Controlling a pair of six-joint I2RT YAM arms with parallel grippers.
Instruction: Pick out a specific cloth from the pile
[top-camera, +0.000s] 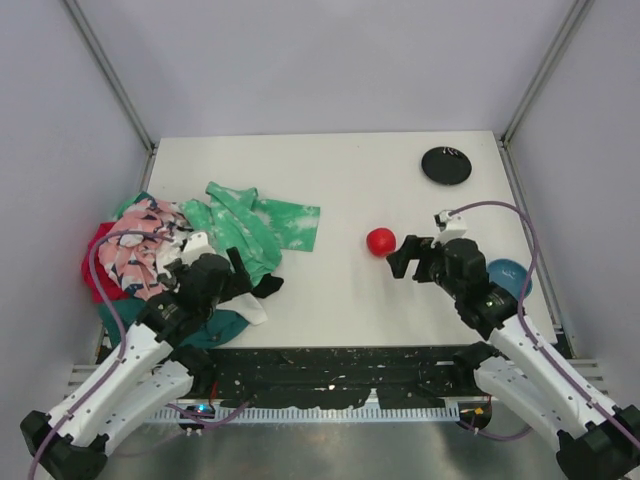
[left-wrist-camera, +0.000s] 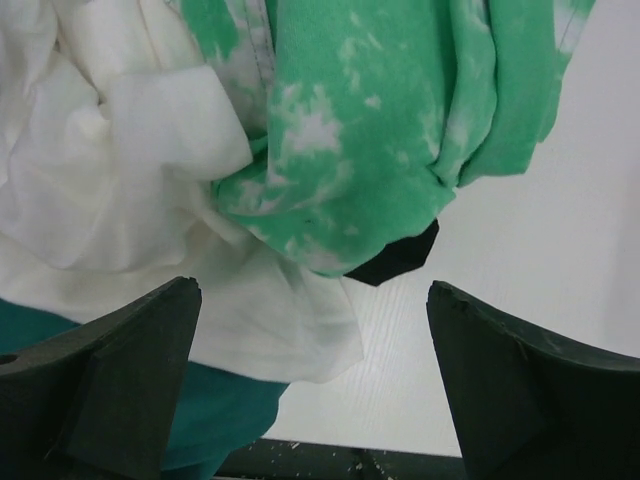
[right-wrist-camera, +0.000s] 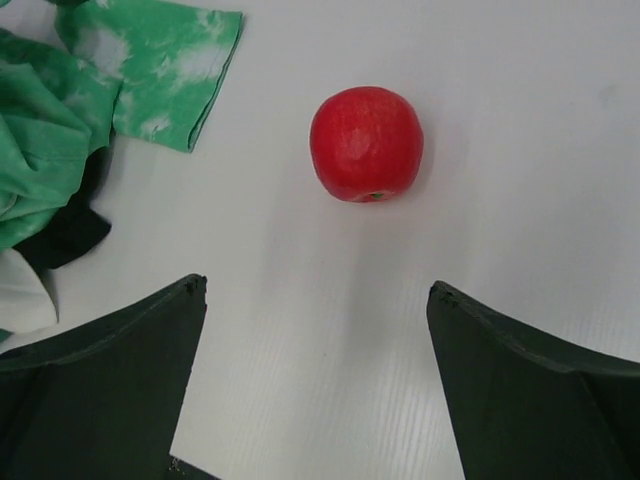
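The pile (top-camera: 150, 255) lies at the table's left edge: pink patterned, red, dark teal, white and mint-green tie-dye pieces. Only a small black corner of the cloth (top-camera: 268, 286) shows at the pile's right side, under the tie-dye piece (left-wrist-camera: 370, 120) and beside a white piece (left-wrist-camera: 130, 190). In the left wrist view that black corner (left-wrist-camera: 396, 259) lies just beyond my fingertips. My left gripper (left-wrist-camera: 312, 290) hangs open over the pile's near right edge (top-camera: 243, 272), holding nothing. My right gripper (top-camera: 400, 255) is open and empty (right-wrist-camera: 315, 285); the black cloth (right-wrist-camera: 70, 230) shows at that view's left.
A red apple (top-camera: 380, 241) sits on the white table (top-camera: 330, 180) just ahead of the right gripper (right-wrist-camera: 366, 143). A black disc (top-camera: 446, 165) lies at the back right. A blue object (top-camera: 510, 275) is by the right arm. Teal fabric (left-wrist-camera: 215, 410) lies under the left finger.
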